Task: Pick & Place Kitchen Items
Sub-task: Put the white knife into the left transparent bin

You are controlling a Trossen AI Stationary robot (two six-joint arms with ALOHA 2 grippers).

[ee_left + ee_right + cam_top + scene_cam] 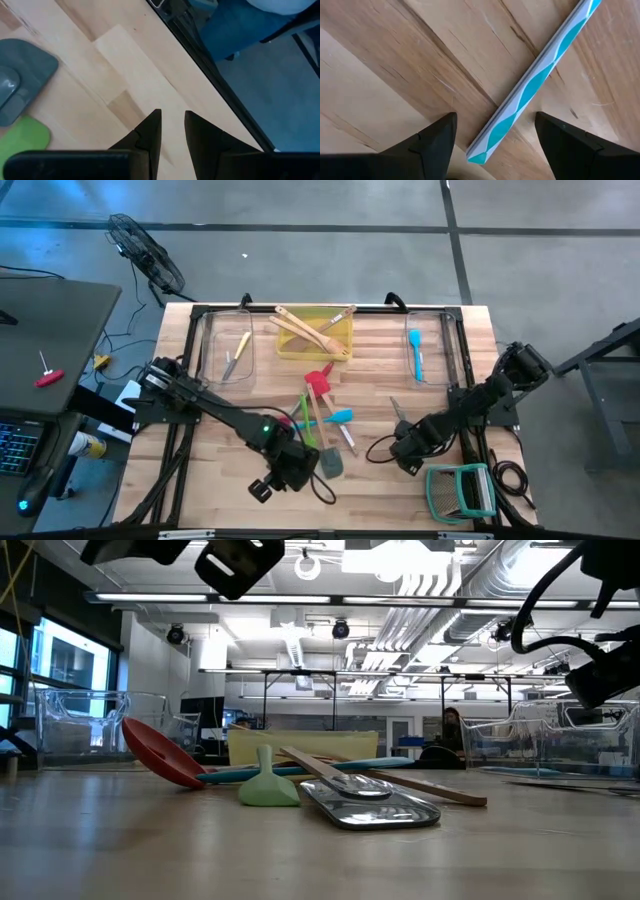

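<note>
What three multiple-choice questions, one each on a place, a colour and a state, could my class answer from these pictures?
1. Where do the wooden spoons lie?
A in the yellow tray
B in a clear bin
C on the floor

2. What colour is the spatula in the clear bin on the right arm's side?
A red
B blue
C green

3. How does the right gripper stand?
A shut on a spoon
B open, astride the teal-and-white handle
C shut on nothing

Key:
1 A, the high view shows them across the tray.
2 B, it is light blue.
3 B, the wrist view shows a finger on either side, neither touching.
</note>
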